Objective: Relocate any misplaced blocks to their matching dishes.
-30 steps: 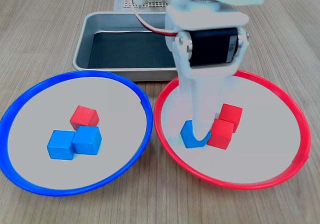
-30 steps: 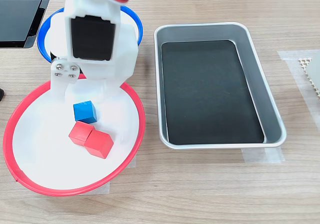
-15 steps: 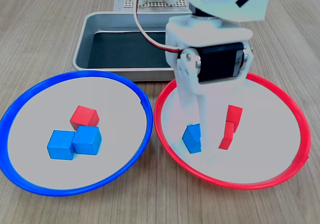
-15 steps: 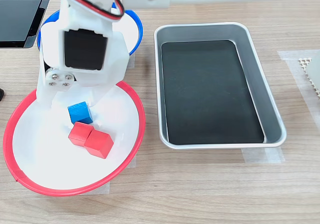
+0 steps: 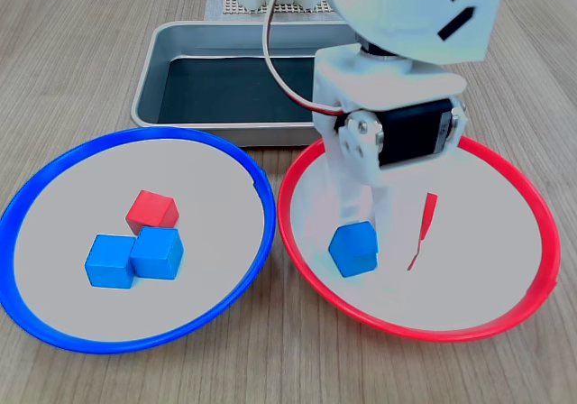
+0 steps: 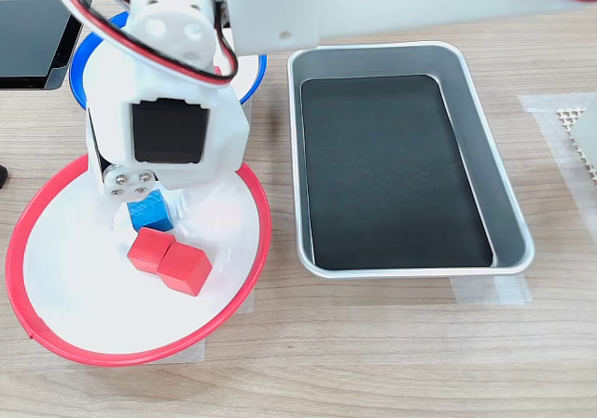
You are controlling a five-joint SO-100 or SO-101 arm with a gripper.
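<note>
hand (image 5: 371, 242): lowered into the red-rimmed dish, its white fingers standing either side of the blue block; whether they actually press the block cannot be told.
blue block (image 5: 353, 248): on the floor of the red-rimmed dish (image 5: 505, 327), in the half toward the blue-rimmed dish.
red blocks in the red-rimmed dish (image 6: 171, 260): two, touching each other, just beside the blue block in the second exterior view.
blue-rimmed dish (image 5: 54, 323): beside the red-rimmed dish on the wooden counter (image 5: 72, 52), holding a red block (image 5: 151, 211) touching two blue blocks (image 5: 133, 258).
metal tray (image 5: 167, 52): behind the red-rimmed dish in the first exterior view.
</note>
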